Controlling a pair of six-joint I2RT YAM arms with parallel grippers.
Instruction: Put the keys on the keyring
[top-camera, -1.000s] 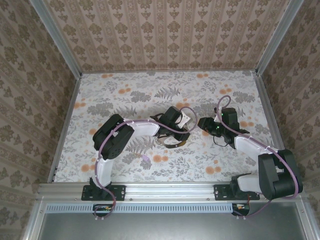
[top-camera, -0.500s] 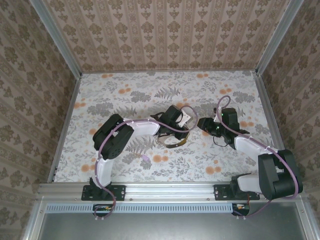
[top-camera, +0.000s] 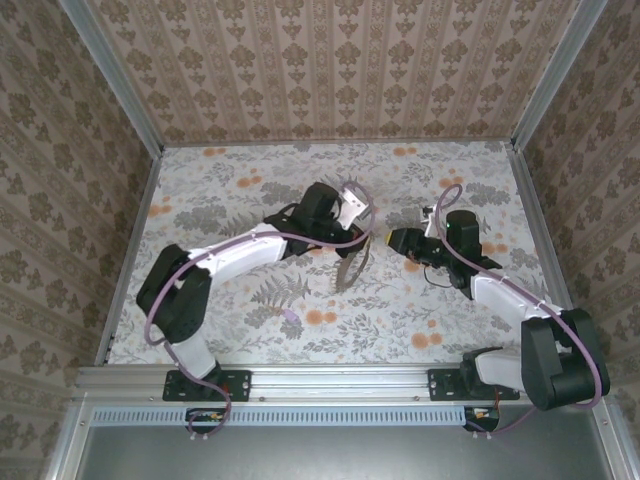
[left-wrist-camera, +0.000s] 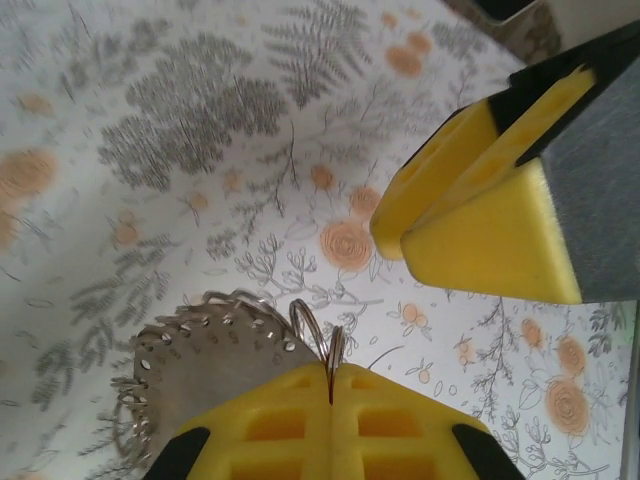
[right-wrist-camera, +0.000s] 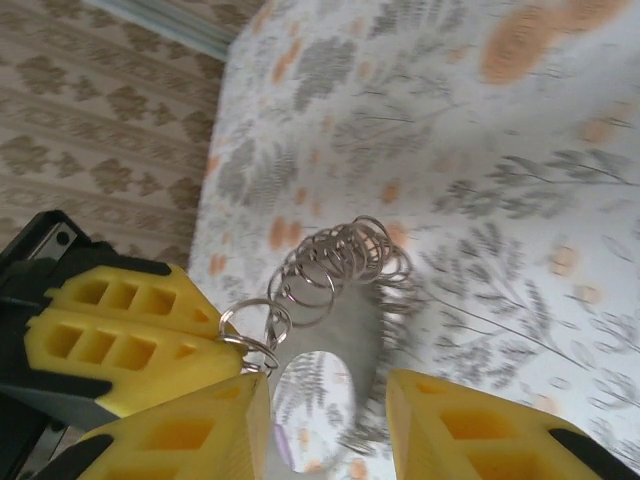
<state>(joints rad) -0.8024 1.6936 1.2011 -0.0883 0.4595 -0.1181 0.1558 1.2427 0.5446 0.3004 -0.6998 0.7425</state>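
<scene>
- The left gripper (left-wrist-camera: 330, 378) is clamped tight, its yellow pads meeting on a thin bend of the keyring (left-wrist-camera: 318, 330), which pokes up out of the seam between them
- The keyring hangs from that pinch about mid-table, just right of the left wrist, and seems lifted off the flowered table (top-camera: 250, 190); small wire rings line the edge of a flat, curved metal plate just beyond the left pads
- The right gripper (right-wrist-camera: 325, 390) stands partly open with nothing between its pads, just beside the plate and facing the left one
- Step in hand, as I judge it: the threading stage, one arm steadying the ring while the other lines up
- The next move calls for the right jaws to close on a single small ring or the free wire without knocking the ring out of the left pinch; the pieces are small, so the alignment must be fine
</scene>
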